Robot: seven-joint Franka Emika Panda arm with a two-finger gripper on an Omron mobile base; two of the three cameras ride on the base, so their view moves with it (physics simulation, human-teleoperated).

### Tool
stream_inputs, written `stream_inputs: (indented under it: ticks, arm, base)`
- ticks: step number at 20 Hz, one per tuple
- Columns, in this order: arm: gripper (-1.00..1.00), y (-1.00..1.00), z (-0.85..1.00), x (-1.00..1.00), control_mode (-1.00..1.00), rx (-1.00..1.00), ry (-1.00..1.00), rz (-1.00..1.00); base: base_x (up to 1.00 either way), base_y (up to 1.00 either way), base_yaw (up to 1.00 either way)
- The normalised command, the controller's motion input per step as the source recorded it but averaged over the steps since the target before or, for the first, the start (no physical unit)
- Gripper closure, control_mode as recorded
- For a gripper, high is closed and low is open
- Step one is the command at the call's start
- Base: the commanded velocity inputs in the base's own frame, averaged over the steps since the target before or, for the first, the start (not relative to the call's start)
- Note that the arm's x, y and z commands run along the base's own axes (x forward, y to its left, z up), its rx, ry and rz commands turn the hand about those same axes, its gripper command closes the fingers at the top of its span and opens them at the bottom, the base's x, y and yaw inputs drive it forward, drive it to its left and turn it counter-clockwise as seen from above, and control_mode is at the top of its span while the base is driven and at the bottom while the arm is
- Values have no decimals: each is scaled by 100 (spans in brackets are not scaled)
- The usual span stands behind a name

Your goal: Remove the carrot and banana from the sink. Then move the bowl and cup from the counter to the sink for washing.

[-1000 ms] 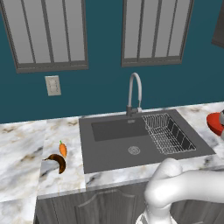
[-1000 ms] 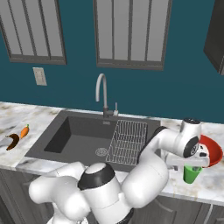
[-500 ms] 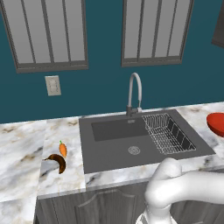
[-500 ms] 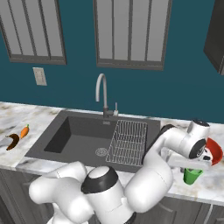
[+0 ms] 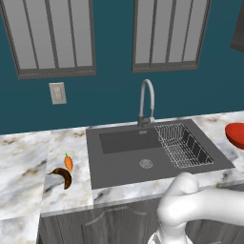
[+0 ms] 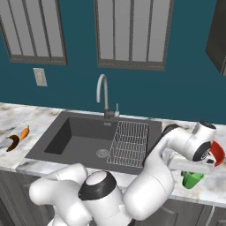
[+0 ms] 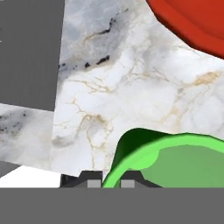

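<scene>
The dark two-finger claw [image 7: 108, 183] is pinching the small bright green tapered cup's [image 7: 175, 162] rim; next, I'd judge, comes lifting it toward the dark grey sink [image 6: 79, 143].

The white arm rises from the base, bends at a dark elbow and reaches out to its right, low over the counter [image 6: 207, 190]. Its wrist is turned so the hand points downward. The end effector [image 7: 104, 183] is closed, its two dark fingertips [image 7: 93, 180] pinching the near rim of the green cup [image 7: 175, 162], one tip on either side of the wall.
</scene>
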Motion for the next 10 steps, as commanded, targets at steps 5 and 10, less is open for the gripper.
stream_inputs:
  ticks: [5,10]
  arm:
    - [100,36,9,-25,-100,-8,-15,19]
    - [100,44,4,-23,-100,-12,-18,24]
  base:
    - [0,0,0]
    - [0,0,0]
